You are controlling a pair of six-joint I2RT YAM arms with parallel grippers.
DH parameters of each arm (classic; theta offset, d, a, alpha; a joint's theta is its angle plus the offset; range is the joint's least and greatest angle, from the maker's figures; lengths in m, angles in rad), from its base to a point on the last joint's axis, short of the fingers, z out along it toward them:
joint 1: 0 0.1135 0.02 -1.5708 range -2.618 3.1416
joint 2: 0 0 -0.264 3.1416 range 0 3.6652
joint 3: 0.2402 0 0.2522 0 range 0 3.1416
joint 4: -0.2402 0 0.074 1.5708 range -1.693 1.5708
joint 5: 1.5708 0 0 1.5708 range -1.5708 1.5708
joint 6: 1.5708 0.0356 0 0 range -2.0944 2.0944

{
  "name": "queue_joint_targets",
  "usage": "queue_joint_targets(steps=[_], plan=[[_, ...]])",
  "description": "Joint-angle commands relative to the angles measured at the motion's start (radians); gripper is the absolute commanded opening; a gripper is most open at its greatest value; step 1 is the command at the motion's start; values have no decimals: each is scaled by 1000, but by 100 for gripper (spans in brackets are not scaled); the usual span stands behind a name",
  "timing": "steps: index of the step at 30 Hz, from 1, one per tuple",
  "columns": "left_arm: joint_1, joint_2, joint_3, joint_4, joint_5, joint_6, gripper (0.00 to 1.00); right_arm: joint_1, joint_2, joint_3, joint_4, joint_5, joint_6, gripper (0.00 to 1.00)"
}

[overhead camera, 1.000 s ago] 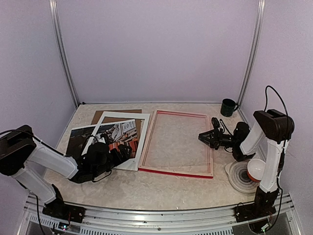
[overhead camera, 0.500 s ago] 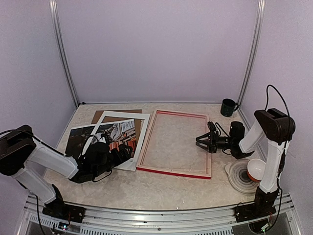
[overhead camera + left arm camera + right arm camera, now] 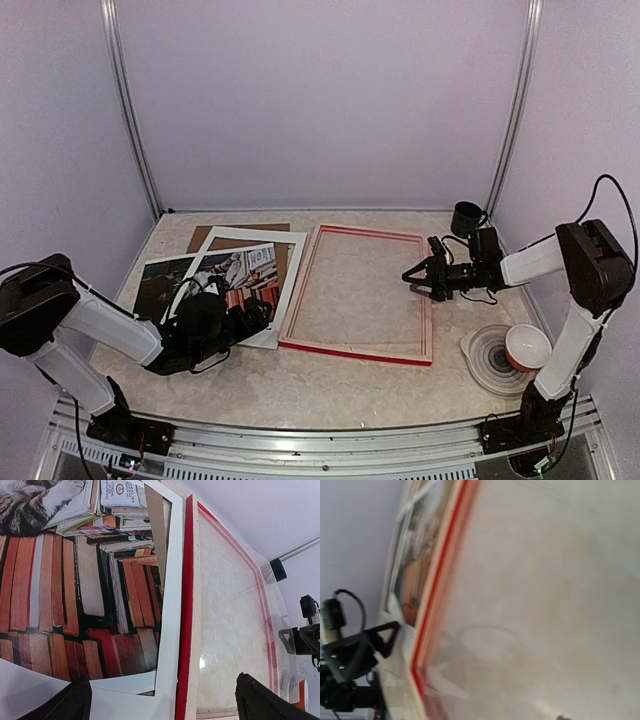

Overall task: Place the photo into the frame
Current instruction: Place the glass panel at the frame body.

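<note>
The frame (image 3: 355, 352) lies flat mid-table, pale wood up, red outer edge showing (image 3: 186, 605) (image 3: 440, 570). Left of it lies the photo (image 3: 160, 280) of a cat on books (image 3: 75, 605), partly covered by a white mat (image 3: 290, 270) (image 3: 172, 605). My left gripper (image 3: 240, 318) (image 3: 165, 707) is open wide, low over the mat's near right corner and the frame's left rail, holding nothing. My right gripper (image 3: 418, 280) hovers by the frame's right rail, open and holding nothing; its fingers hardly show in the blurred right wrist view.
A brown backing board (image 3: 200, 237) (image 3: 157, 530) lies under the mat. A dark green mug (image 3: 466, 218) (image 3: 278, 570) stands at the back right. Near the right arm's base an orange-and-white bowl (image 3: 525, 345) sits on stacked plates (image 3: 485, 365).
My right gripper has opened and moved back along the frame's right rail towards the mug. The frame's near end has slid slightly left. The left arm has not moved.
</note>
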Motion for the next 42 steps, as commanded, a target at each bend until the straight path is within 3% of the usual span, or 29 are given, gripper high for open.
queue_joint_targets(steps=[1,4,15,21,25,30,36,42], plan=[[-9,15,15,21,-4,4,99,10,-5,8,-142,32,-67,64],[-10,16,14,21,-4,3,99,10,22,-38,8,-51,34,57],[-12,-5,-1,16,-16,-2,99,10,43,-120,359,-150,224,53],[-16,2,2,18,-13,-4,99,10,93,-178,613,-169,339,35],[-21,2,4,15,-13,-3,99,10,114,-219,784,-174,445,15],[-24,-4,2,11,-17,-2,99,10,84,-225,801,-176,471,6],[-25,-10,5,8,-20,0,99,10,65,-199,779,-184,477,4],[-26,-13,14,-3,-19,7,99,11,121,-184,880,-211,548,5]])
